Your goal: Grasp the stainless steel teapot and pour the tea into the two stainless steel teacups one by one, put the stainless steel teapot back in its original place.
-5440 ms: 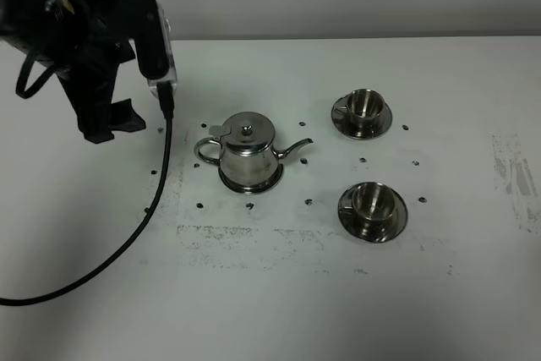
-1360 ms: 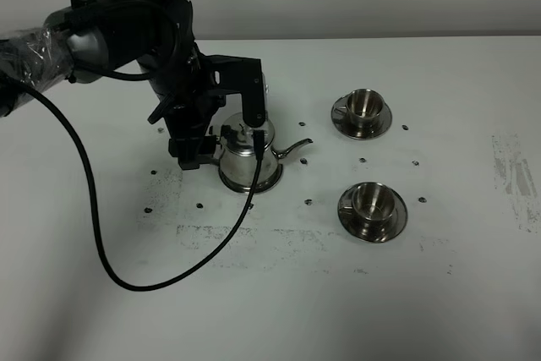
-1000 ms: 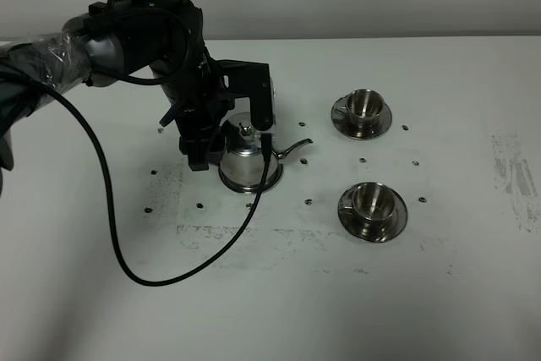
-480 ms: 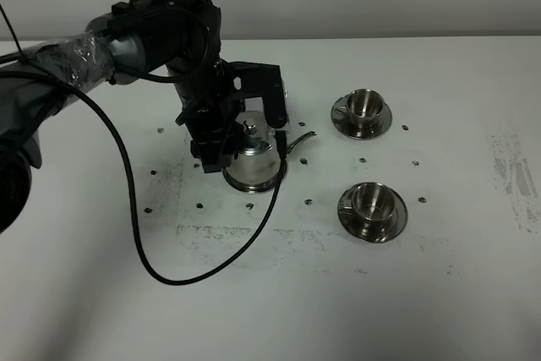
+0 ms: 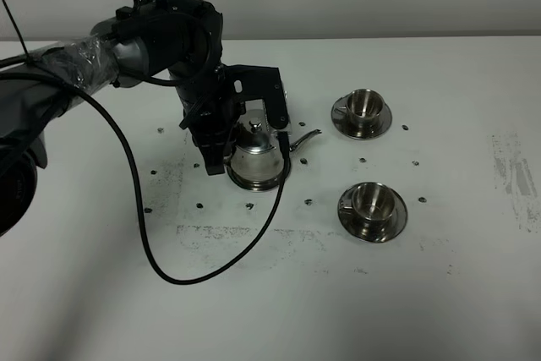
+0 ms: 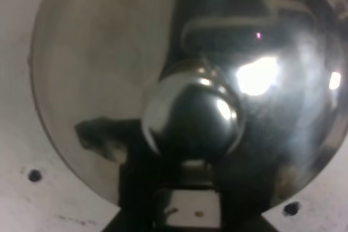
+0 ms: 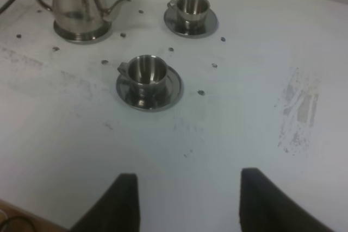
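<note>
Found left gripper [image 5: 213, 151] pinched shut at handle side of stainless steel teapot [image 5: 254, 151], prob. to lift for pouring; handle itself hidden; spotted pot on dish [image 5: 254, 183], left of desk [image 5: 270, 310] centre; noted right gripper [image 7: 188, 180] spread, holding nothing, prob. on standby; counted 1 teapot, 1 dish, 2 cups: far teacup [image 5: 363, 106], near teacup [image 5: 372, 200], each w/ saucer [image 5: 399, 219].

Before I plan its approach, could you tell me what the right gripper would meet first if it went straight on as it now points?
Probably the bare white table just ahead of the right gripper; beyond it, slightly aside, the nearer shiny steel teacup; depth is unclear.
</note>
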